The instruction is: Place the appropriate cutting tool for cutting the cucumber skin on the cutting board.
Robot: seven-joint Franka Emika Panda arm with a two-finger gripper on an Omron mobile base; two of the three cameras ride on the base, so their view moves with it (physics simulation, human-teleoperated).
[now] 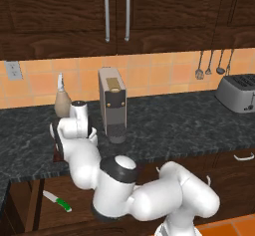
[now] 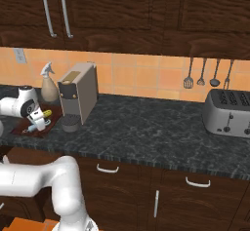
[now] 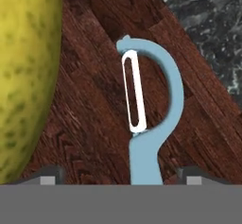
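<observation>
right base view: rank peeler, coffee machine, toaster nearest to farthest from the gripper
1. Peeler: at the gripper, lying on the cutting board at the counter's left end.
2. Coffee machine: just right of the board.
3. Toaster: far right end of the counter.

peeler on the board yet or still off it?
On it. The peeler lies flat on the cutting board, wood grain all around it, beside the cucumber; gripper fingertips stand apart either side of its handle.
</observation>
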